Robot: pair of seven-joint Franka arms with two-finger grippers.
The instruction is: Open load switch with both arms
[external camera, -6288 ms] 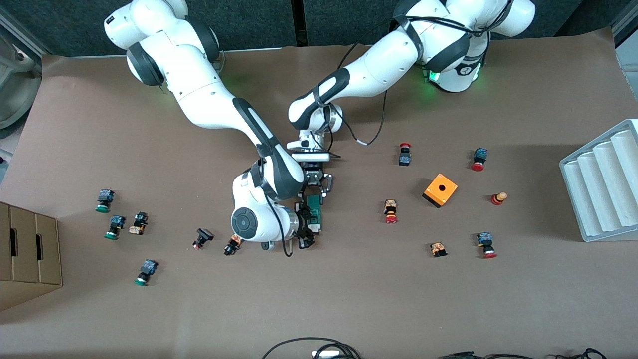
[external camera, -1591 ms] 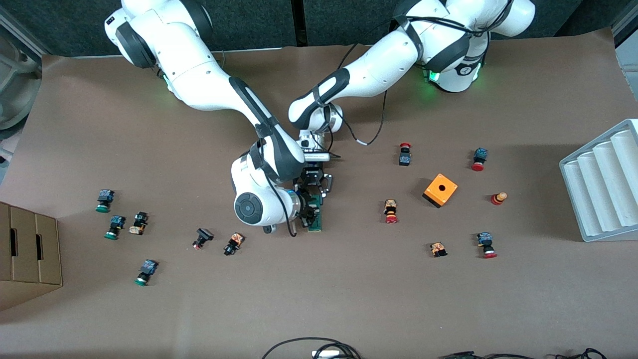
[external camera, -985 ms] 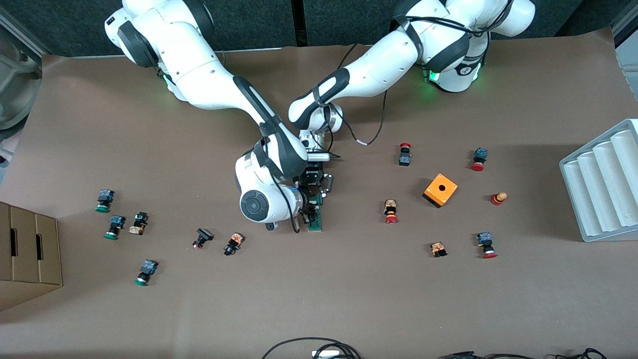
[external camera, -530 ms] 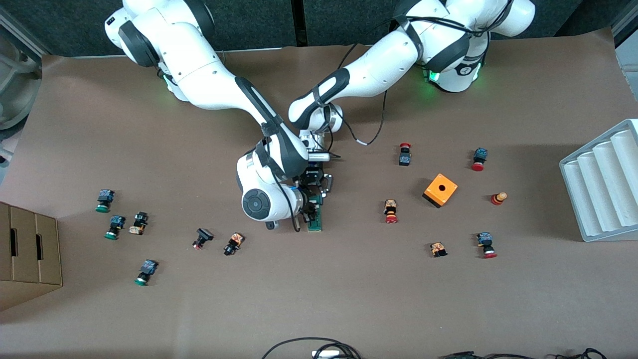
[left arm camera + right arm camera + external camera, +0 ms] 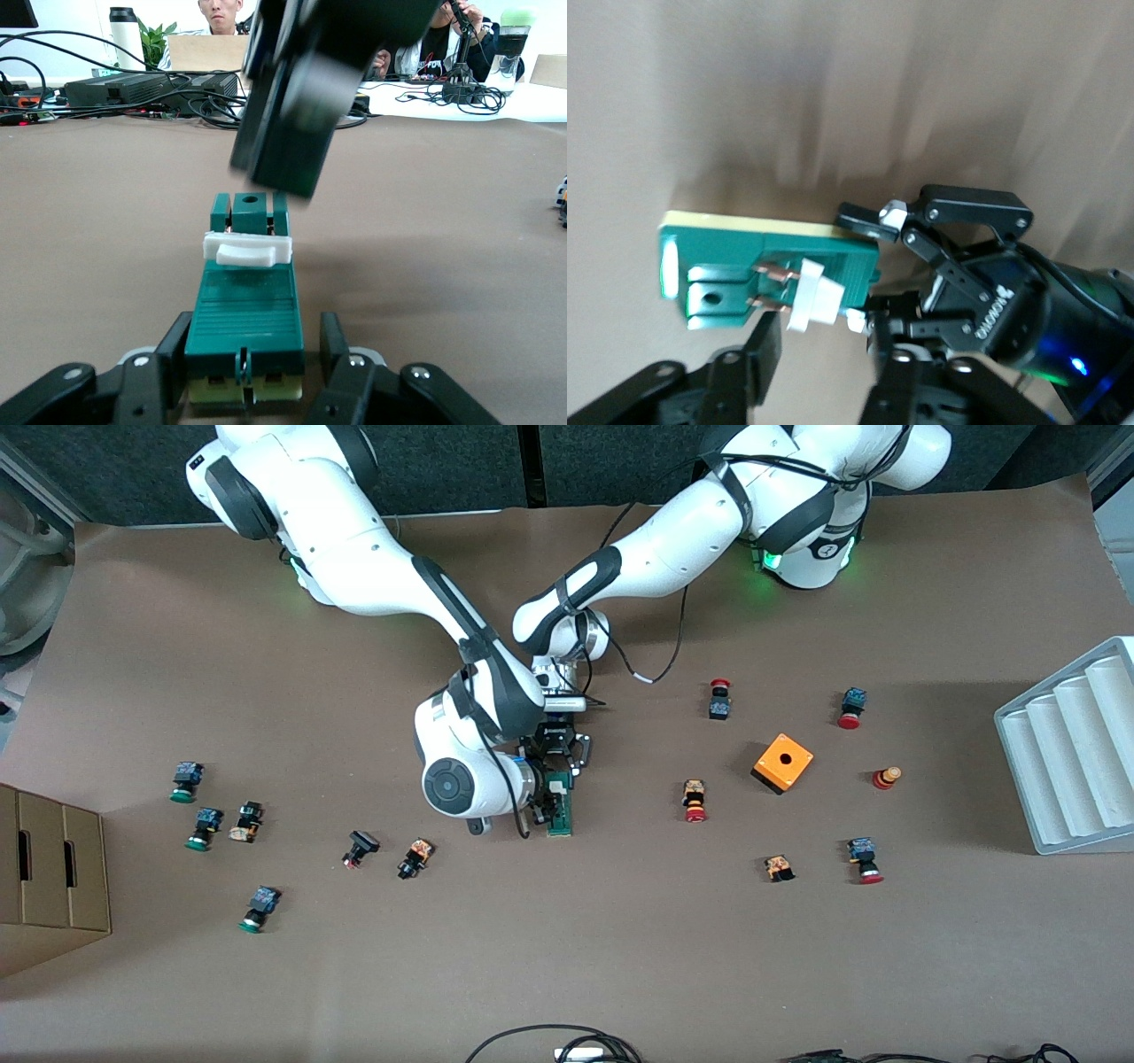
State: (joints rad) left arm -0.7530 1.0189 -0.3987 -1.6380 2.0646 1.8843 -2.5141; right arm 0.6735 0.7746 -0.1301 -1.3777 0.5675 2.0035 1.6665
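Note:
The dark green load switch (image 5: 561,815) lies flat on the brown table near the middle. My left gripper (image 5: 560,772) reaches in nearly level, low over the table, and is shut on one end of it; in the left wrist view the green body (image 5: 245,314) sits between my left gripper's (image 5: 252,335) fingers. The white piece (image 5: 248,250) crosses the switch near its other end. My right gripper (image 5: 547,808) is beside the switch at that end. In the right wrist view my right gripper (image 5: 822,324) is open, its fingers spread on either side of the white piece (image 5: 817,301), with two copper pins showing beside it.
An orange cube with a hole (image 5: 782,763) and several small push buttons (image 5: 695,801) lie toward the left arm's end. More buttons (image 5: 415,858) lie toward the right arm's end, near a cardboard box (image 5: 49,877). A white ribbed rack (image 5: 1072,744) stands at the table's edge.
The right arm's wrist has shifted slightly toward its own end of the table. The load switch and the left gripper have stayed where they were.

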